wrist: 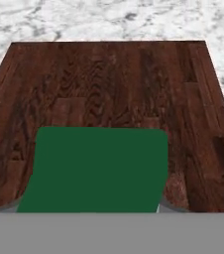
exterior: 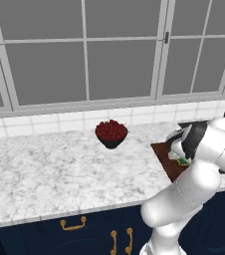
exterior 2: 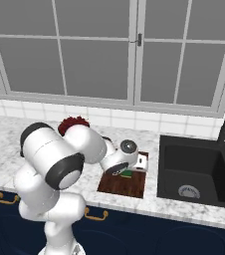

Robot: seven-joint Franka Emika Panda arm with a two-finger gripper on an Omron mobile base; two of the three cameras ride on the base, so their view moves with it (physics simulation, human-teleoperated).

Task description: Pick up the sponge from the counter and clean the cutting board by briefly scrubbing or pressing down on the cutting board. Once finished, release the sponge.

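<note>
1 sponge (wrist: 98,168), green-topped, lying on the cutting board (wrist: 109,79): likely light, soft, compressible; best gripped across its short sides; gripper (exterior 2: 126,172) over it, grip state cannot be told.

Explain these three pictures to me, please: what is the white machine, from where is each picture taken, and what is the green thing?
The white machine is a robot arm with a two-finger gripper, standing before a marble counter in a simulated kitchen. Two pictures come from cameras behind the arm, to its left and right. The third looks down from the hand itself. On the counter lie a dark wooden cutting board and a bowl of red contents; a black sink is beside the board. The green thing is a sponge, on the board under the gripper. Whether the gripper grips it, I cannot tell.
</note>
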